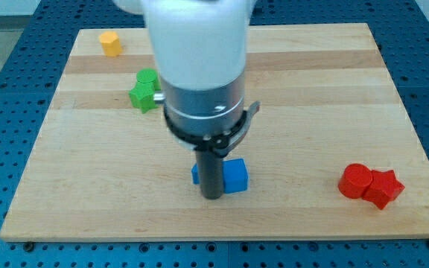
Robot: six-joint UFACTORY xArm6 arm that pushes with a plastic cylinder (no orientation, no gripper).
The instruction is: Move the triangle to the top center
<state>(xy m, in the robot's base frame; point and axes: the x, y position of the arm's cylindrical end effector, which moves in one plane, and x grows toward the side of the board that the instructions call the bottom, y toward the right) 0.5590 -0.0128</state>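
Observation:
My tip (212, 196) rests on the board near the view's bottom centre. It stands right in front of the two blue blocks. The blue triangle (195, 175) is mostly hidden behind the rod; only a sliver shows at the rod's left. The blue cube (236, 176) shows at the rod's right, touching or nearly touching it. The arm's wide body covers the middle of the board, up to the top centre.
An orange block (110, 42) sits at the view's top left. A green block (146, 89) lies below it. A red cylinder (357, 180) and a red star (384, 187) touch each other at the bottom right. The wooden board (393, 89) ends near them.

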